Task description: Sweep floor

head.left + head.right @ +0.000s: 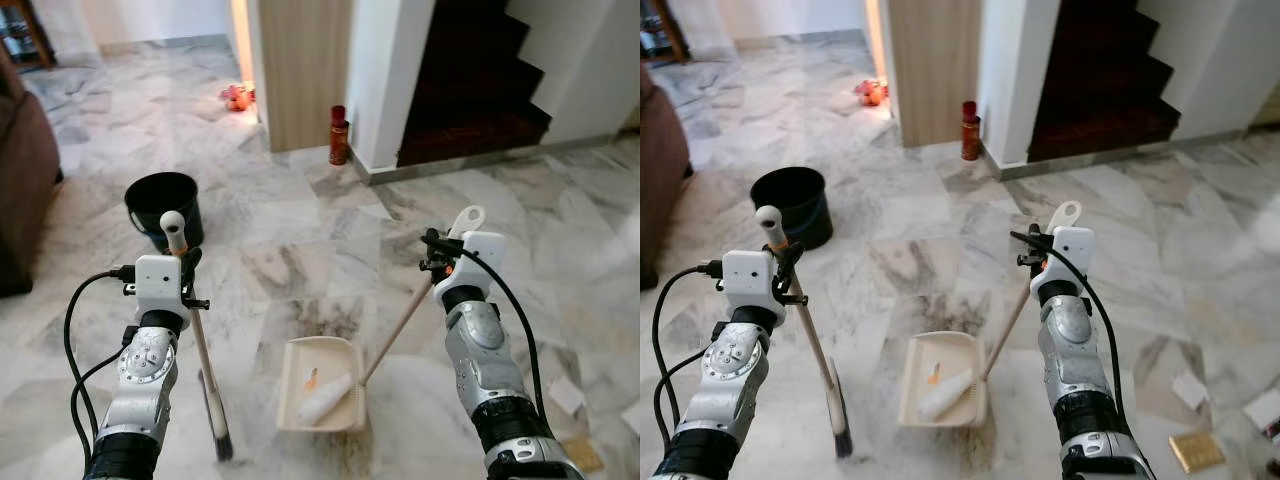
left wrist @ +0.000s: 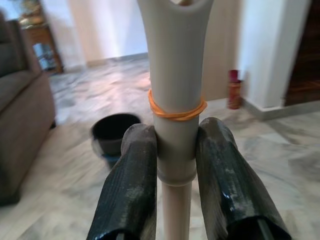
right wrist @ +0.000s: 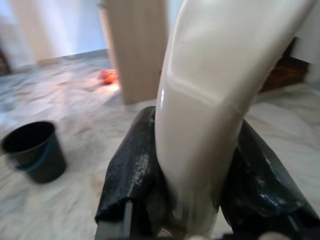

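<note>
Left end effector (image 2: 175, 170) clamped on broom handle (image 1: 200, 340), bristles on the marble floor (image 1: 300, 230) beside the dustpan (image 1: 320, 385). Right end effector (image 3: 200, 190) clamped on dustpan handle (image 1: 400, 325); pan already holds scraps. Keep pan lip flat, sweep short strokes toward it. Black bucket (image 1: 163, 205) behind; paper litter (image 1: 565, 395) lies right, unswept.

Two silver, ribbed metal arms end in white box-shaped wrist housings. A looping black cable runs from each housing back along its forearm. The left claw (image 2: 175, 165) and right claw (image 3: 197, 175) have broad, scuffed, glossy black fingers.
</note>
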`<state>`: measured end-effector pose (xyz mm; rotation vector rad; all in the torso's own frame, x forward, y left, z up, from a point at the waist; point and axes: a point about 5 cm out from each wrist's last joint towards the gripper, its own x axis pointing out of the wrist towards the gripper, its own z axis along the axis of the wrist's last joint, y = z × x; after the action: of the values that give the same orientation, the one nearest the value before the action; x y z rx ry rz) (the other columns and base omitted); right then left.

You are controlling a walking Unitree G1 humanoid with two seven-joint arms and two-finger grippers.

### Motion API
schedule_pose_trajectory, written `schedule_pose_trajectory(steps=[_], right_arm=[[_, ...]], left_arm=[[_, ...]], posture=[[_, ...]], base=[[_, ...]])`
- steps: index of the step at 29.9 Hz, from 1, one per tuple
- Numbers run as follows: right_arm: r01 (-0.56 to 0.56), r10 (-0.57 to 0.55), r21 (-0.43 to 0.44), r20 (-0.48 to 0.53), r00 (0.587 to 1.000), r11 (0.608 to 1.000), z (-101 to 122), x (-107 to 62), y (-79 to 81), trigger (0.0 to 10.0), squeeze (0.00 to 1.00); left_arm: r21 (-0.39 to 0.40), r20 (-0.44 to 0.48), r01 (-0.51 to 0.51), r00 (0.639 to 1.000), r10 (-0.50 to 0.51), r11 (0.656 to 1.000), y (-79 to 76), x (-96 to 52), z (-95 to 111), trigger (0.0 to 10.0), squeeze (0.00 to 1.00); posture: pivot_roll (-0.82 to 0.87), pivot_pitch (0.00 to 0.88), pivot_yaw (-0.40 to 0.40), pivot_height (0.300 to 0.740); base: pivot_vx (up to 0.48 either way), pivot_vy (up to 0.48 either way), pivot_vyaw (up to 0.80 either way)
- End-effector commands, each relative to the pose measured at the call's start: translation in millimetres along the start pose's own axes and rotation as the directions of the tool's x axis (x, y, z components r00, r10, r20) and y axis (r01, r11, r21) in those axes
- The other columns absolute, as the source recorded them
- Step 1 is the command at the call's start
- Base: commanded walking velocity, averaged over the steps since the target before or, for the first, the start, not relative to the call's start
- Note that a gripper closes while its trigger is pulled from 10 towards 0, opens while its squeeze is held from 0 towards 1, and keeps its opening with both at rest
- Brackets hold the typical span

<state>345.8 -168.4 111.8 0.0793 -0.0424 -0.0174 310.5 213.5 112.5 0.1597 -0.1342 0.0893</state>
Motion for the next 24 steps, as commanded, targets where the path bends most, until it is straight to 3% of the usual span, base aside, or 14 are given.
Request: schedule_pose_trajectory(steps=[1, 14, 19, 24], right_arm=[[-0.001, 0.001, 0.004, 0.067, 0.998, 1.0, 14.1, 3.2, -0.5, 10.0, 0.0], [0.003, -0.004, 0.014, 0.056, 0.998, 1.0, 12.8, 3.2, -2.6, 10.0, 0.0], [-0.023, 0.023, -0.015, 0.067, 0.997, 1.0, 14.8, 3.3, 0.1, 10.0, 0.0], [-0.013, 0.012, 0.021, 0.062, 0.998, 1.0, 14.3, 3.4, 0.0, 10.0, 0.0]], left_arm=[[0.013, 0.037, 0.003, 0.999, -0.003, 1.0, -0.3, 4.1, 9.4, 10.0, 0.0], [0.03, 0.034, 0.011, 0.999, -0.012, 0.999, -1.2, 3.9, 9.3, 10.0, 0.0], [0.031, 0.027, 0.01, 1.0, -0.011, 0.999, -0.7, 3.9, 8.3, 10.0, 0.0], [0.031, 0.025, 0.01, 1.0, -0.01, 0.999, -1.0, 4.0, 8.3, 10.0, 0.0]], posture=[[0.02, 0.0, -0.011, 0.74], [0.02, 0.0, -0.011, 0.74], [0.02, 0.0, -0.012, 0.74], [0.02, 0.0, -0.013, 0.74]], base=[[0.0, 0.0, 0.57], [0.0, 0.0, 0.04], [0.284, 0.0, 0.32], [0.305, 0.0, 0.48]])
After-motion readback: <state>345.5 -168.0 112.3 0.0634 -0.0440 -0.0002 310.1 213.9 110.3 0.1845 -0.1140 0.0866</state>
